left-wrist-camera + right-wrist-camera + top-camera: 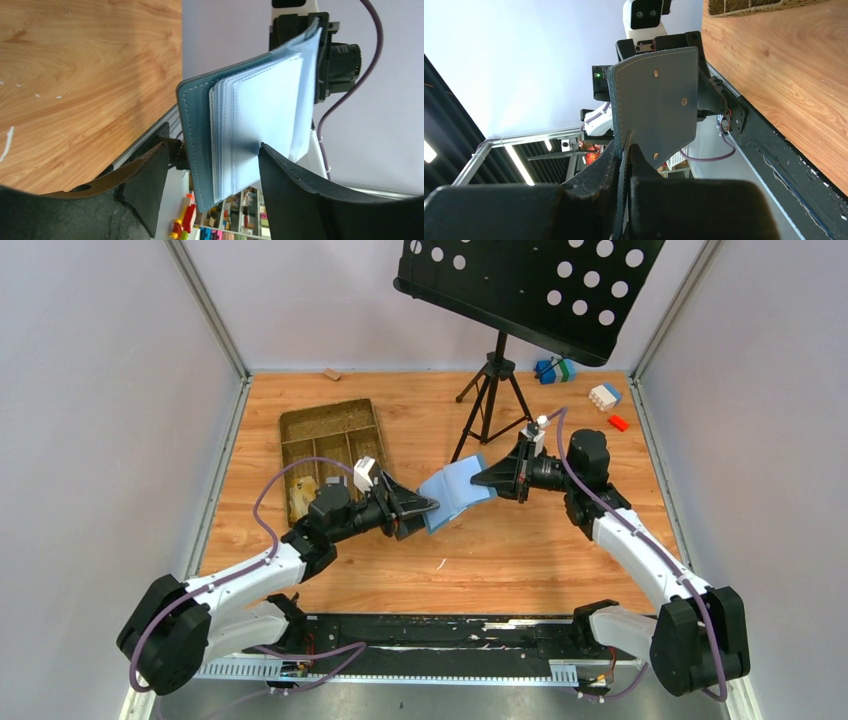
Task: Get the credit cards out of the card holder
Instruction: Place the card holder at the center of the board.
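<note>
The flat blue fold-over card holder (pixel 457 492) is held in the air above the wooden desk (pixel 520 560), between the 2 arms. The right pincer (pixel 626 145) is clamped shut on the edge of 1 blue cover. The left pincer (pixel 212 150) stands open, with its 2 black fingers set either side of the pale-blue inner sleeves and nothing gripped.

If the whole stack of sleeves is pinched rather than a single card, nothing is likely to be drawn out. The holder could then be dragged out of the right pincer's narrow edge grip and dropped onto the desk. The limp cover could also be twisted or folded shut by a sideways pull.

1 card holder and 2 pincers are counted. 0 credit cards can be made out, and what the sleeves contain cannot be told. The sleeves are stacked too tightly to be counted. Also on the desk are 1 brown compartmented tray (pixel 330 440), 1 black perforated music stand (pixel 520 290) and 3 small groups of toy bricks (pixel 604 396).
</note>
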Tool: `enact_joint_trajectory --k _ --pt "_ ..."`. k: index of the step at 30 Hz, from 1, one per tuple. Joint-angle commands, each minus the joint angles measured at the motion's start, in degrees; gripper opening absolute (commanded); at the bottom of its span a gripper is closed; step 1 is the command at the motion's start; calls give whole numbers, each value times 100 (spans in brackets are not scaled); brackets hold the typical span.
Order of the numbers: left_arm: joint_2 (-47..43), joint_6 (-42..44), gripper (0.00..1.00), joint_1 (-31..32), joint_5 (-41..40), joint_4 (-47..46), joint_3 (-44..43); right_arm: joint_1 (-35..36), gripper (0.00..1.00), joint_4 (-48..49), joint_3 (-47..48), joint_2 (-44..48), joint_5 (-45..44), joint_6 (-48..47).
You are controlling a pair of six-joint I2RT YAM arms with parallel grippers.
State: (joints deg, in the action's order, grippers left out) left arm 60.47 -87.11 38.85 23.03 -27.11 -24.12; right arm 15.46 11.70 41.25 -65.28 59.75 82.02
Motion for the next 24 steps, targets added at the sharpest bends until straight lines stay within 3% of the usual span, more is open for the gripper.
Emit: enact_joint_trajectory --k 1,5,7,10,13,15,17,24 --pt "-61 -114 68 94 -113 -766 -111 26 0 433 -65 50 64 189" --pt "-55 -207 46 96 -201 -1026 -172 36 0 132 12 38 55 -48" --pt "-69 -185 30 96 -195 -1020 -245 36 0 -37 66 12 46 -179" --pt "-144 -53 10 96 -222 -702 -379 38 0 -898 395 -24 -60 -1106" --pt "-305 392 6 88 -327 262 -642 42 0 -3340 1242 -126 -723 -2942" --pt "-352 944 3 89 -391 1226 -1003 81 0 -4148 1728 -218 -1142 -3762" --pt "-280 1161 0 96 -380 1704 -1303 137 0 -4316 1792 -254 -1235 -4016" --pt "376 1070 0 329 -209 1270 -1587 578 0 -3168 1405 -198 -941 -3296"
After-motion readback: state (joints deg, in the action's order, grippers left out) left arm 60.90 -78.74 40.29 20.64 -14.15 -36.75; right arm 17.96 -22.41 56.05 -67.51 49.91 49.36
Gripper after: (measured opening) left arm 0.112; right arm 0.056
